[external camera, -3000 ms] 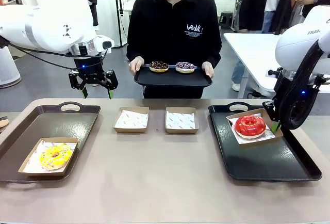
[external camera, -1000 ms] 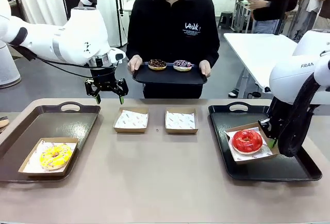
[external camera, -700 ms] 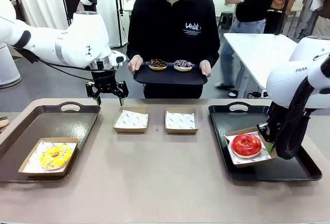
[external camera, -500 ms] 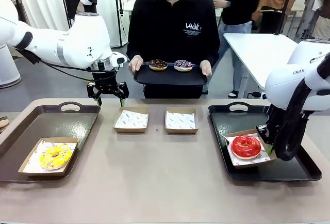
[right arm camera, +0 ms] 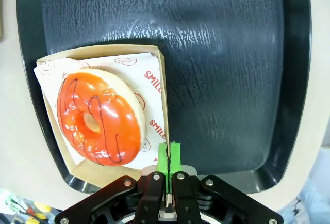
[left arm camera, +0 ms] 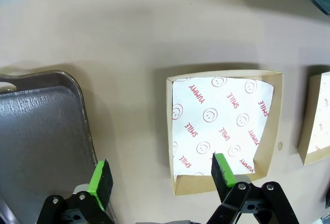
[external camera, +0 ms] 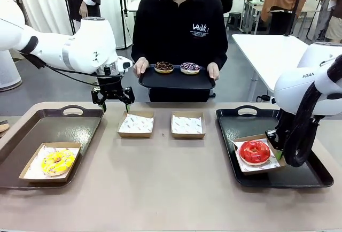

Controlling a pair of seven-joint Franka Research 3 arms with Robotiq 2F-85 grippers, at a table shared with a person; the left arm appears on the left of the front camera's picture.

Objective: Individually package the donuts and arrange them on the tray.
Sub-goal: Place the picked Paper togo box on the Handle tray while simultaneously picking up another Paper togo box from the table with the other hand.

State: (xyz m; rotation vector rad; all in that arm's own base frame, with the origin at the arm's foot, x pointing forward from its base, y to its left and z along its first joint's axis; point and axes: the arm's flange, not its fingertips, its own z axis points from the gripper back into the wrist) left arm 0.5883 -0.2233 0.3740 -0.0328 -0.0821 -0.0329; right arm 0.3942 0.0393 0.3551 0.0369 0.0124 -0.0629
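Observation:
A glossy red donut (external camera: 255, 151) lies in a paper-lined cardboard box (external camera: 277, 163) on the black right tray (external camera: 299, 176). My right gripper (external camera: 277, 149) is shut on that box's side wall (right arm camera: 165, 126), with the red donut (right arm camera: 98, 118) just beside it. My left gripper (external camera: 113, 103) hangs open above the table's far side, over the left side of an empty lined box (left arm camera: 221, 126). A yellow donut (external camera: 57, 161) sits boxed on the left tray (external camera: 32, 130). The person holds a small black tray (external camera: 176, 81) with a chocolate donut (external camera: 164, 67) and a sprinkled donut (external camera: 189, 68).
Two empty lined boxes (external camera: 135, 124) (external camera: 187, 125) stand side by side at mid-table. The left tray's rim (left arm camera: 77, 110) lies close to my left fingers (left arm camera: 100, 182). Bare tabletop spreads toward the front edge. A white table stands behind at the right.
My right gripper has lowered the red donut's box toward the right tray and set it flatter. My left gripper has drifted slightly right and down toward the left empty box.

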